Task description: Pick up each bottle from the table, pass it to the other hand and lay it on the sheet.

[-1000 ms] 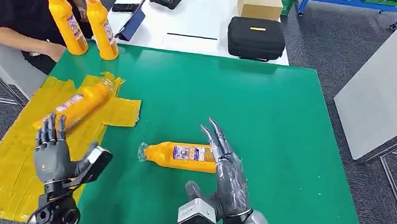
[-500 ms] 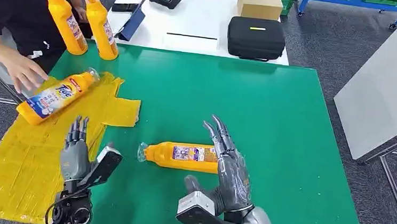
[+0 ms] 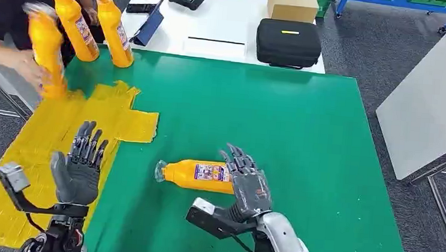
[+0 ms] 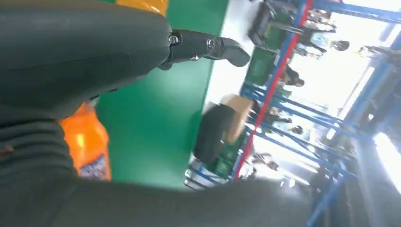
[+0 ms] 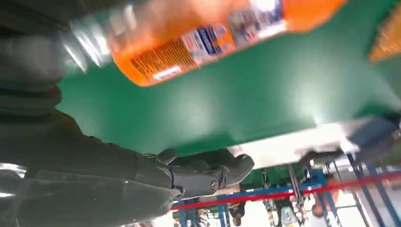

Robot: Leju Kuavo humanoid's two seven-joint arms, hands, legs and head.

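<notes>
Your right hand (image 3: 247, 185) hovers over the base end of the lying bottle (image 3: 195, 175), open and not gripping it. That bottle lies on its side on the green table (image 3: 304, 132), long axis running left to right, clear cap pointing left toward the sheet and base under your hand. Your left hand (image 3: 79, 166) is raised over the near part of the yellow sheet (image 3: 32, 147), fingers spread apart and holding nothing. You can count four orange bottles: the lying one, two standing bottles (image 3: 93, 22) upright side by side at the far left corner of the table, and a blurred bottle (image 3: 46, 49) held roughly upright by a person's hand (image 3: 29, 68) at the sheet's far end.
</notes>
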